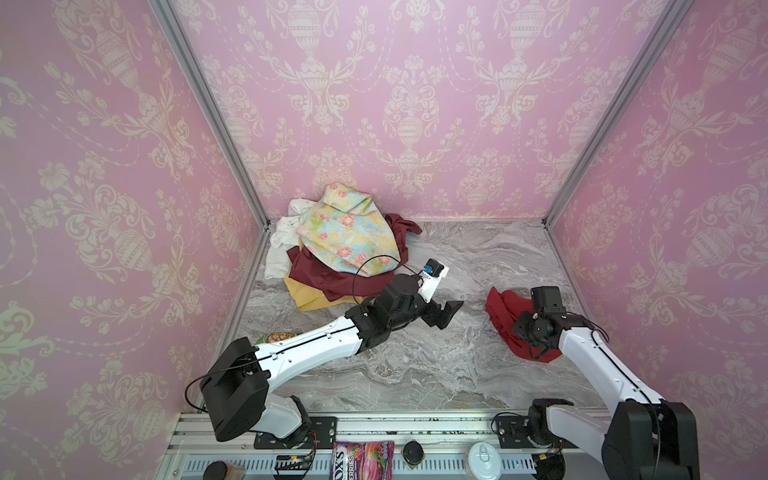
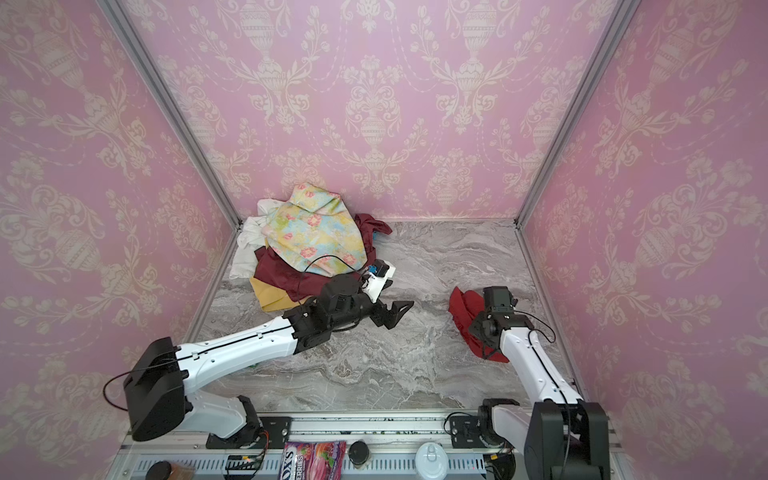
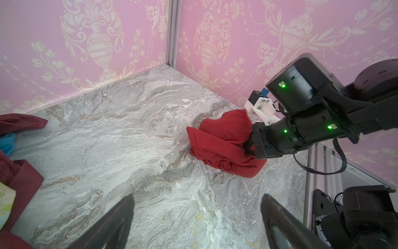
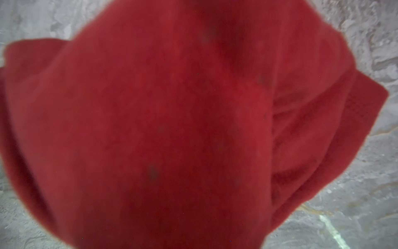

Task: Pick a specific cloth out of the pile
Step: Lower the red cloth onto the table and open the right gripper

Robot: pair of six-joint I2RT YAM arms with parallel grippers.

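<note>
Left wrist view has the right gripper at the right of the frame, its jaws sunk into the cloth and pinched narrow on a bunched fold; the red fabric rises in a peak towards the pincer while its lower folds rest on the marble table; at the bottom of the same frame the left gripper shows two dark fingers standing wide apart, bare table between them, holding nothing.

Both top views place the cloth right of centre, partly under the right arm's wrist and well apart from the pile, which sits in the back corner at the upper left of the tabletop; the floral cloth lies on top of that heap, with a maroon cloth under it, a white cloth against the wall and a mustard cloth at the near edge; the left gripper hangs at mid frame, between pile and cloth, touching neither.

Right wrist view is filled almost wholly by the cloth, blurred; marble shows only at the edges.
</note>
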